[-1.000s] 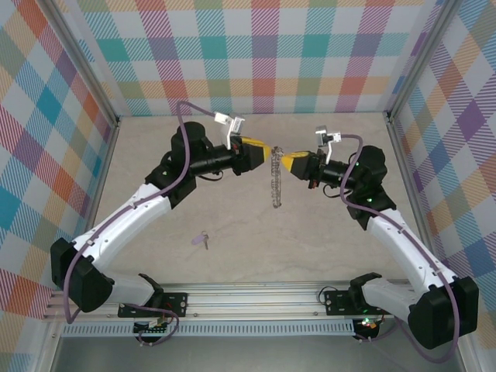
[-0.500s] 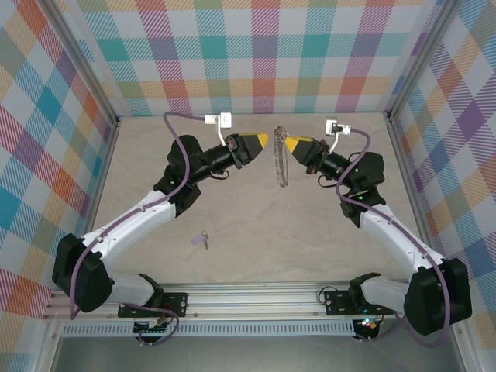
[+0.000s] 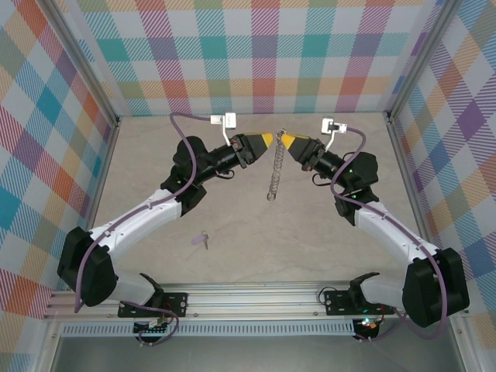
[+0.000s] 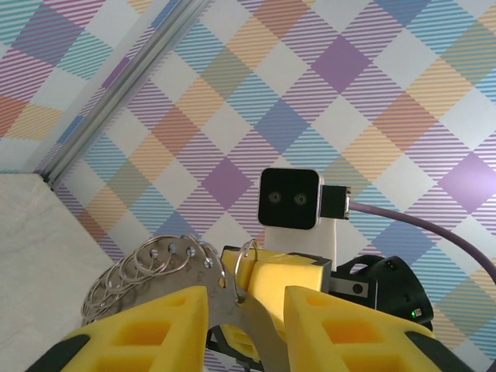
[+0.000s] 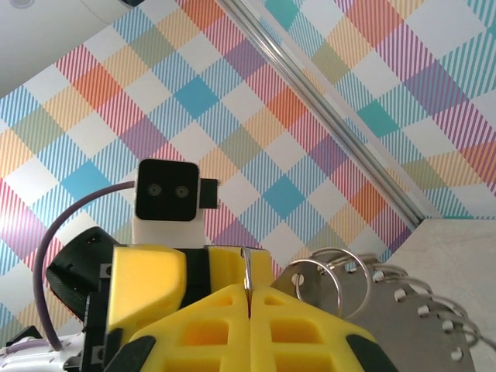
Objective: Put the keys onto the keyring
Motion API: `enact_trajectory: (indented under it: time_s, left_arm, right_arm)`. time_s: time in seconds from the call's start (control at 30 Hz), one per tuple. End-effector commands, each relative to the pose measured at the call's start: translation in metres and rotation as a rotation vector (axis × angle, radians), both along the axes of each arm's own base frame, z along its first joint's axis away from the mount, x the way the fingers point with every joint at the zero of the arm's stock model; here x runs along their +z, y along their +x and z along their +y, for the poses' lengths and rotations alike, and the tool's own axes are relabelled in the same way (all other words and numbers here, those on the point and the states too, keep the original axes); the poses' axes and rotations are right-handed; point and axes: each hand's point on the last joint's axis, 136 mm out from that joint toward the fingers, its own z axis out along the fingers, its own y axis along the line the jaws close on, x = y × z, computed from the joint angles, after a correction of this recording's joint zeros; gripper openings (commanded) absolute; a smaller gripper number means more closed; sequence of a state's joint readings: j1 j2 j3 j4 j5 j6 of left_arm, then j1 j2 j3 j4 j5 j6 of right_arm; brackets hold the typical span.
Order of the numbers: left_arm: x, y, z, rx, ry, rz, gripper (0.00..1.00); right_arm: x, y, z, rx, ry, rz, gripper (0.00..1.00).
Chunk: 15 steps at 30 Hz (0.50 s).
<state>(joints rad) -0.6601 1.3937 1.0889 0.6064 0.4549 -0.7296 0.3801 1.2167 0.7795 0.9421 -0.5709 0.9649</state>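
The keyring [image 3: 273, 174] is a silvery chain of rings and flat tags hanging straight down over the table's middle. My right gripper [image 3: 285, 142] is shut on its top ring, and in the right wrist view the thin wire sits pinched between the pads of that gripper [image 5: 248, 291], with the keyring's tags [image 5: 411, 325] fanned to the right. My left gripper [image 3: 266, 139] faces it tip to tip. Seen from the left wrist, the left gripper [image 4: 246, 310] stands open with a flat tag of the keyring [image 4: 147, 260] between its fingers. The lilac-headed key [image 3: 204, 239] lies on the table, near the left arm's forearm.
Plaid walls close off the back and both sides, with metal corner posts [image 3: 112, 116]. An aluminium rail [image 3: 256, 298] carries the arm bases at the near edge. Both grippers are raised above the table, close to the back wall.
Both grippers have lifted and moved toward the back wall, tips closer together. The chain bunched up midway and now hangs straight again. The left jaws have narrowed a little.
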Motion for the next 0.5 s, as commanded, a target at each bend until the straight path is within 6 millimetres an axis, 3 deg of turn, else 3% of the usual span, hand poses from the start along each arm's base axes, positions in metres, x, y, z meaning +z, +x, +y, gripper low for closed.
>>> enact_trajectory:
  time_s: [0.0,0.47]
  left_arm:
    - [0.0238,-0.0112,-0.0049,-0.040,-0.050,-0.062,0.32]
    - [0.0224,-0.0093,-0.0113,-0.054,-0.048,-0.062,0.31]
  right_arm:
    - [0.0217,-0.0066,-0.0001,0.004,0.044,-0.070,0.00]
    - [0.0200,-0.0081,0.0095,0.035,0.039,-0.066,0.00]
